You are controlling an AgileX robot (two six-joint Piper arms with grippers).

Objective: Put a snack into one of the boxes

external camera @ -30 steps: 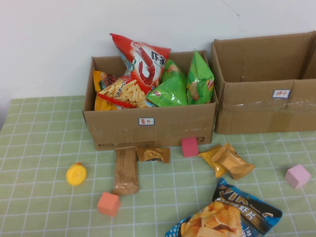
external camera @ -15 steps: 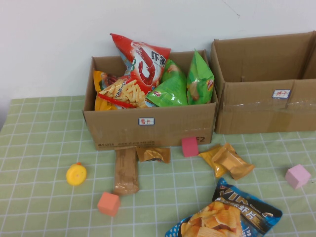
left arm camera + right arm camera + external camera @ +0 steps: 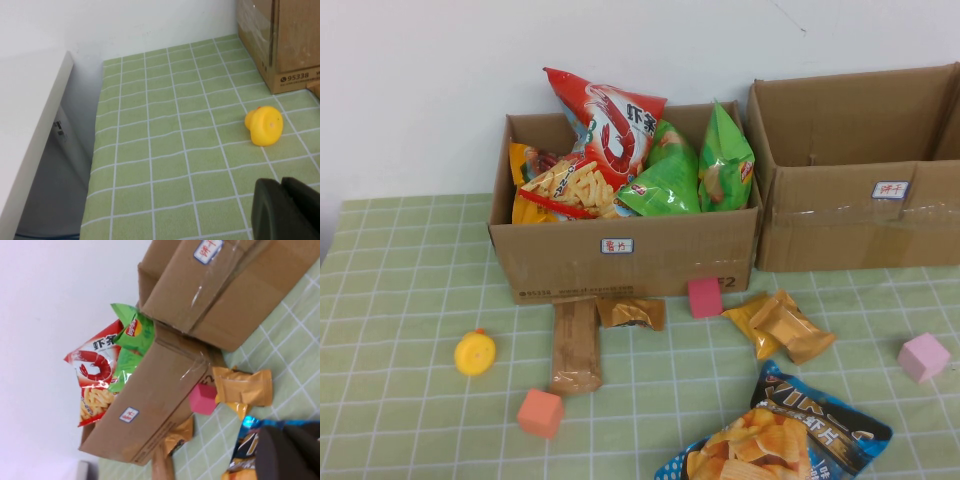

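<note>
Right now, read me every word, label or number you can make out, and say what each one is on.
"95338": printed on the left brown cardboard box.
"虾条": red shrimp-stick snack bag.
"薯片": white label on the left box, barely legible.
"饼干": white label on the right brown cardboard box, barely legible.
Blue chip bag: lettering unreadable.
Left gripper and right gripper: no text.

The left box point(image 3: 620, 255) is packed to its rim with chip bags point(image 3: 640, 160), little room on top. The right box point(image 3: 850, 190) stands open and roomy. Along the left box's front lie a long bar point(image 3: 575, 345), a small packet point(image 3: 630, 313), a pink cube point(image 3: 704, 297) and gold packets point(image 3: 782, 325) (a crowded strip). Bare cloth point(image 3: 400, 270) fills the frame's left, around the yellow duck point(image 3: 474, 352).
</note>
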